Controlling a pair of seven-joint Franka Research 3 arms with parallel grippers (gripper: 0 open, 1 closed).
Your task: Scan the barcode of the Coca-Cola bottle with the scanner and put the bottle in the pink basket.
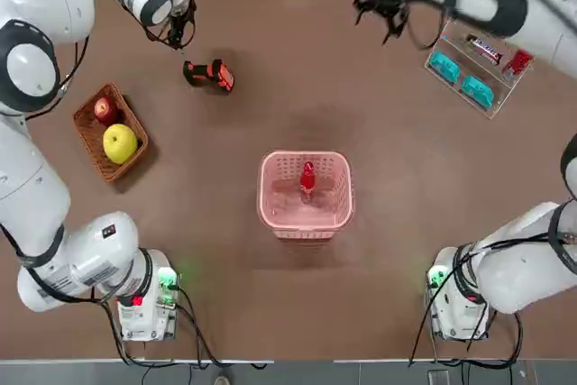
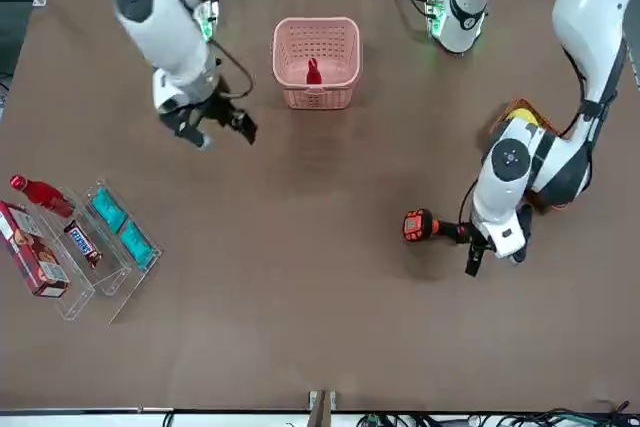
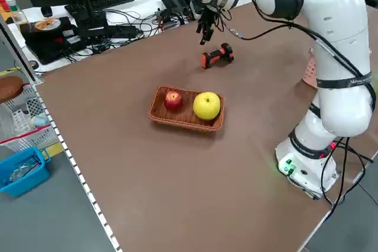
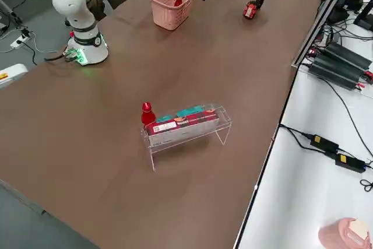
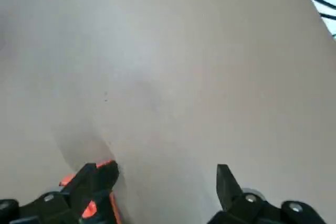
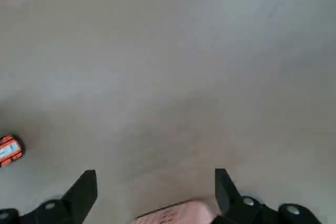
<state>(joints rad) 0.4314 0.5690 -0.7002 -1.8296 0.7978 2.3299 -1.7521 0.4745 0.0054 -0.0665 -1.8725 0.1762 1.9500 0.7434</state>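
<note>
So the pink basket [image 1: 306, 224] sits mid-table, with the right gripper [image 6: 156, 171] spread wide and empty up past its far side, off to the right, and the left gripper [image 5: 165, 169] just as wide and empty, far over to the left near the scanner [image 1: 209, 74], which is on the table. The bottle [image 1: 307, 181] is already in the basket, cap up — can't tell if it's standing straight or leaning — and it's back toward the bases from both, right one nearer, so imo the robot just needs to back off without swinging across it.
</note>
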